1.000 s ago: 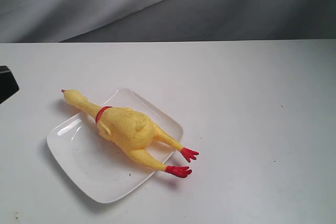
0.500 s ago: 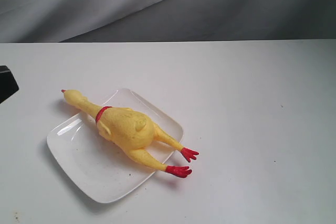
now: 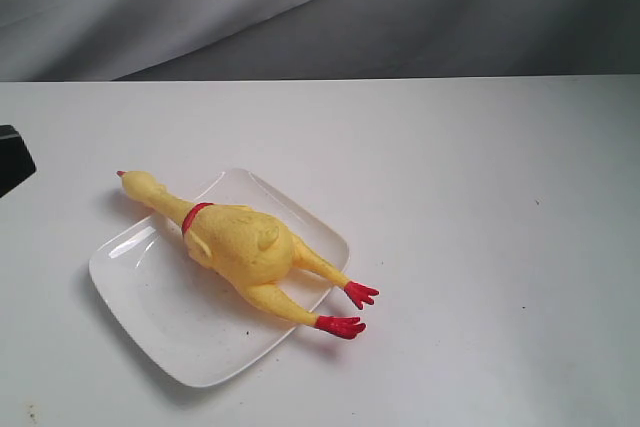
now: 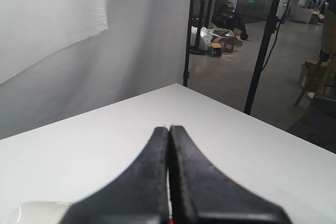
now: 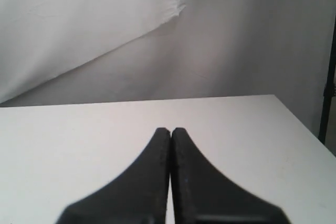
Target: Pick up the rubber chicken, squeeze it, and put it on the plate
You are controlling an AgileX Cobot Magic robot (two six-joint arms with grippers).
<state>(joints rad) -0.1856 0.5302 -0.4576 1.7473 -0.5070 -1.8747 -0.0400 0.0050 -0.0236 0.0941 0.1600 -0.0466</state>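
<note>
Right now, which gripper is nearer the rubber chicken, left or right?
Left. The left gripper has in its wrist view the edge of the plate that holds the rubber chicken; the right gripper faces only bare table, outside the exterior view.

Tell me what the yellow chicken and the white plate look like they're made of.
The rubber chicken looks like soft rubber or vinyl: matte yellow, bumpy moulded skin, red feet. The plate looks like glazed ceramic, possibly melamine: glossy white with bright reflections near its rim.
</note>
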